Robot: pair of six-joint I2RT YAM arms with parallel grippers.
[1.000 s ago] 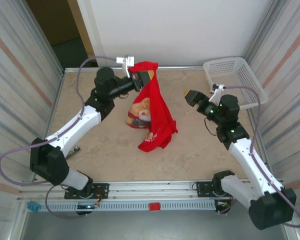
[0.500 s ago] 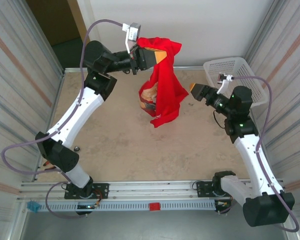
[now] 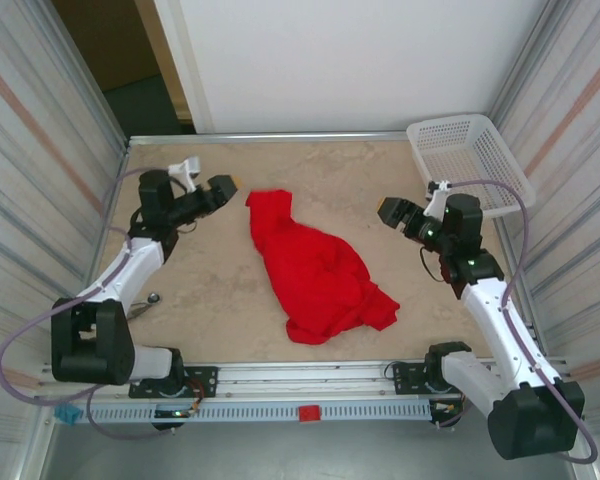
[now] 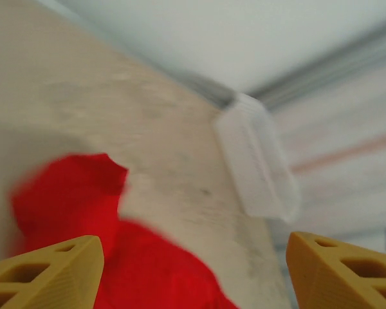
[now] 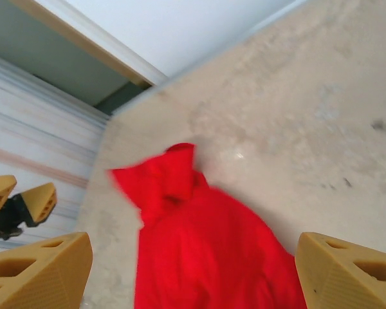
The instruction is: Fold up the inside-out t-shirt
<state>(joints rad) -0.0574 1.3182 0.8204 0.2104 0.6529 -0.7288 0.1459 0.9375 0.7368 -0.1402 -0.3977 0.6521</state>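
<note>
While t-shirt (image 3: 315,265) lies crumpled on table (image 3: 210,310), left pincer (image 3: 227,187) gapes wide; right pincer (image 3: 387,210) likewise.

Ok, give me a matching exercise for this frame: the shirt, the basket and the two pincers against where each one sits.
Things:
1. red shirt
2. basket
3. left pincer
4. right pincer

Places and states:
A. at the far right corner of the table
B. open and empty, just left of the shirt's far end
C. lying crumpled in the middle of the table
D. open and empty, right of the shirt, nearer than the basket

Pairs: 1-C, 2-A, 3-B, 4-D
</note>
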